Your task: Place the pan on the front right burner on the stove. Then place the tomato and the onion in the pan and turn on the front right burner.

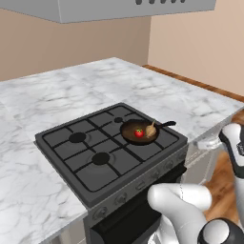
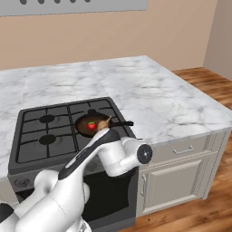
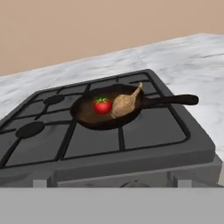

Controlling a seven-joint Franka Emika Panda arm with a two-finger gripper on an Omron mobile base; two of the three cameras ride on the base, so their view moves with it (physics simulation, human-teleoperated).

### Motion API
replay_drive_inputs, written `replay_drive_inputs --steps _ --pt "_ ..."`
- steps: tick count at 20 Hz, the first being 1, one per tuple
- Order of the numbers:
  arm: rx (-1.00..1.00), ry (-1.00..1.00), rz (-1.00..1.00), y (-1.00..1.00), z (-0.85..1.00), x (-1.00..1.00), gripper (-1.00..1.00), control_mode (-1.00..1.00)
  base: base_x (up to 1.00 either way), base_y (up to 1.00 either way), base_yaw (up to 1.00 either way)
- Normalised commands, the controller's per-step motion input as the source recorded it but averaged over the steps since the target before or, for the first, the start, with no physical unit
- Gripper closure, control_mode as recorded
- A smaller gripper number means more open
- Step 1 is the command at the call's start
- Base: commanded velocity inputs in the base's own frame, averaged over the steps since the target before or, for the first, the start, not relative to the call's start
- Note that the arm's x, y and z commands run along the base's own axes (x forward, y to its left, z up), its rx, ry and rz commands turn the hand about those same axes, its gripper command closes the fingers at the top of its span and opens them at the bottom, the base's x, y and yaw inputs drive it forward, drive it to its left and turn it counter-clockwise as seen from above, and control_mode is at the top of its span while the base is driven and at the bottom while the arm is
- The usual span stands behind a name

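Hand view: pan (image 3: 107, 111) sits on the stove (image 3: 144, 140) over the front right burner, handle pointing right toward the counter (image 3: 192, 57). Tomato (image 3: 102, 105) and onion (image 3: 124, 105) are both inside it, touching or nearly so, onion's stem tip up toward the far rim. So placement looks done; the step left is my read: turn on the front right burner. Fingers are visible at the bottom of the hand view; going by the recorded opening they're spread wide, holding nothing. Left base view shows the knob row (image 1: 143, 183) along the stove's front edge, below the grates. Advice: pick the knob that maps to the front right burner, probably at the right end. Come in low and square to the front panel, close on the knob, then rotate. Keep the wrist clear of the pan handle.
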Motion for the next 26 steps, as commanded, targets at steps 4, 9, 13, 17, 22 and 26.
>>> replay_drive_inputs --steps 4,9,13,17,22,26 --pt "0.0 -0.1 0.1 -0.46 0.0 -0.18 -1.0 -1.0 0.0 0.0 0.0" --pt "0.0 -0.1 0.12 -0.42 -0.09 -0.16 -1.0 -1.0 0.0 0.0 0.0" --pt "0.0 -0.15 0.16 -0.3 -0.15 -0.09 -1.0 -1.0 0.0 0.0 0.0" --pt "0.0 -0.16 0.13 -0.09 -0.25 0.0 -1.0 -1.0 0.0 0.0 0.0" --pt "0.0 -0.14 0.09 0.0 -0.38 0.01 -1.0 -1.0 0.0 0.0 0.0" --pt "0.0 -0.15 0.01 0.0 -0.31 0.01 -1.0 -1.0 0.0 0.0 0.0"
